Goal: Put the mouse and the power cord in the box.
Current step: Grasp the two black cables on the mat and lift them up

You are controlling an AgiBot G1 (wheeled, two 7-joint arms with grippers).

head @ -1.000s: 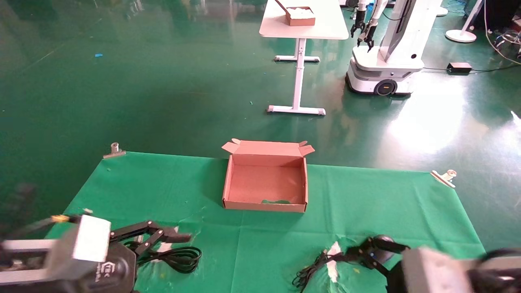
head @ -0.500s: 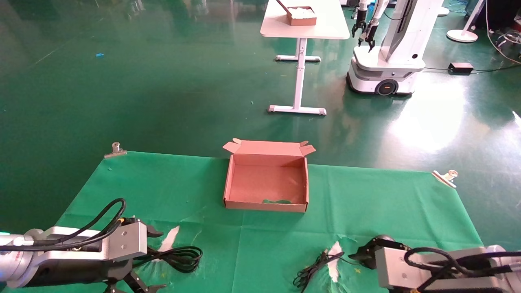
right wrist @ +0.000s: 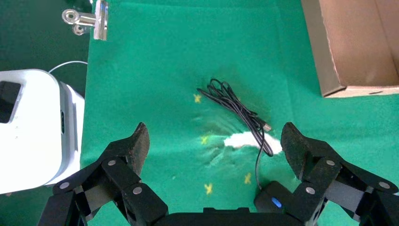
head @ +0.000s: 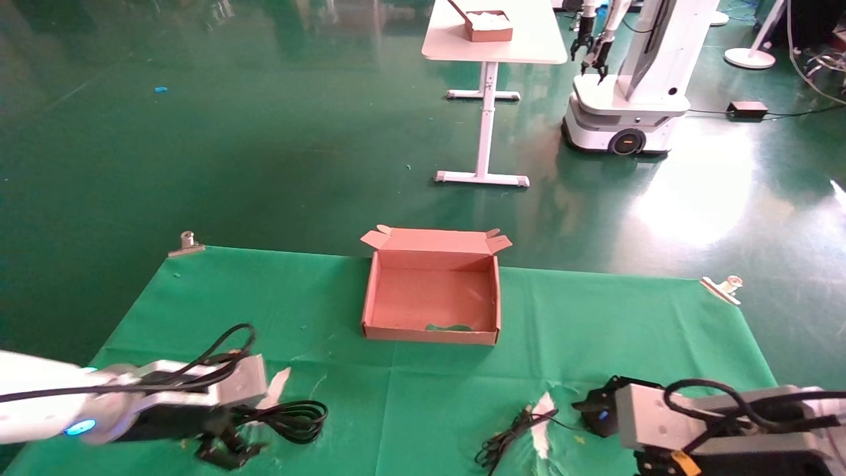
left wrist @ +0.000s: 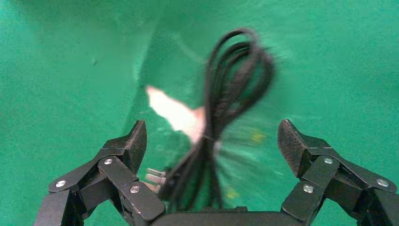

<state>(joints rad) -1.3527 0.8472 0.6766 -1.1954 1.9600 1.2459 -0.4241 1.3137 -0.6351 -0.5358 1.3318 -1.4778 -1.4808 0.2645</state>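
On the green cloth (head: 595,311), the box (head: 431,334) sits open at mid-table near the far edge, with bare cloth on both sides and between it and the arms. The left gripper (left wrist: 211,136) hangs over the near left corner with its fingers (left wrist: 131,141) spread wide on either side of the cord (left wrist: 230,89), touching nothing; the cord lies in a tight bundle of loops beside a white tear in the cloth. The right gripper (right wrist: 214,141) is low over the near right corner, its fingers (right wrist: 294,141) likewise spread wide, with the mouse (right wrist: 275,200) partly under the right-hand one. Its thin wire (right wrist: 235,106) runs away in a loose tangle. Clips (head: 722,288) pin the cloth's far corners. In the head view the arm's body hides most of the mouse, and the left gripper's tips are hard to make out. The cord's plug end shows beside the left gripper's left-hand finger in its wrist view.
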